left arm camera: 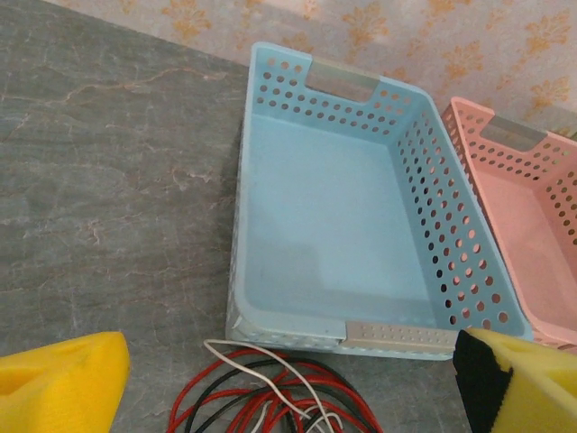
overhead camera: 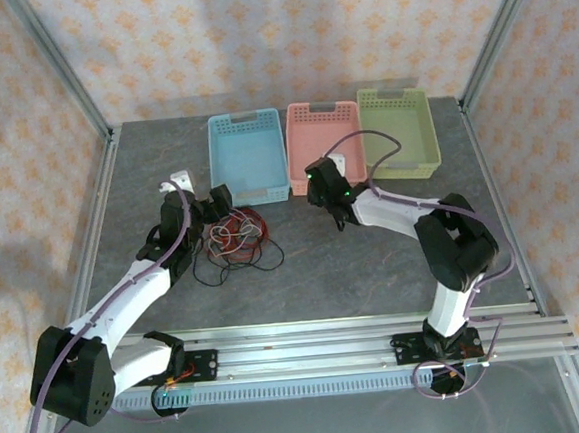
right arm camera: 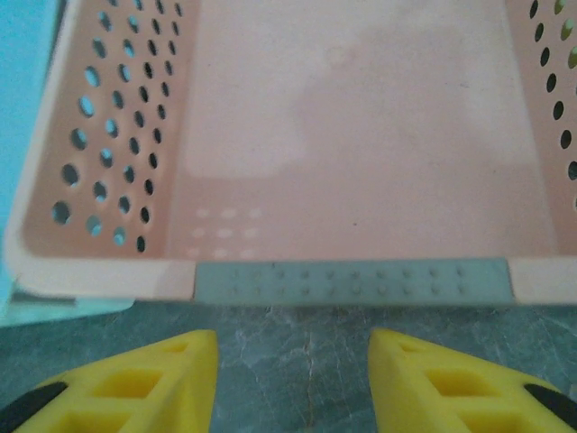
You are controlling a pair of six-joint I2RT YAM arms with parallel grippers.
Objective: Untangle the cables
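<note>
Near the left arm, on the grey table [overhead camera: 373, 260], I see the cables [overhead camera: 236, 239] lying in one tangled heap of red, black and whitish strands, just in front of the blue basket [overhead camera: 248, 158]. I read the left gripper [left arm camera: 290, 361] as spread wide and empty, above the heap's far edge. I read the right gripper [right arm camera: 293, 347] as partly spread and empty, facing the near rim of the pink basket [right arm camera: 361, 135], well apart from the cables.

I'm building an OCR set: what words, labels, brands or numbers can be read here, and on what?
None readable. The blue basket, pink basket, green basket and cables bear no text; the grey plate on the pink basket's rim carries just dots.
</note>
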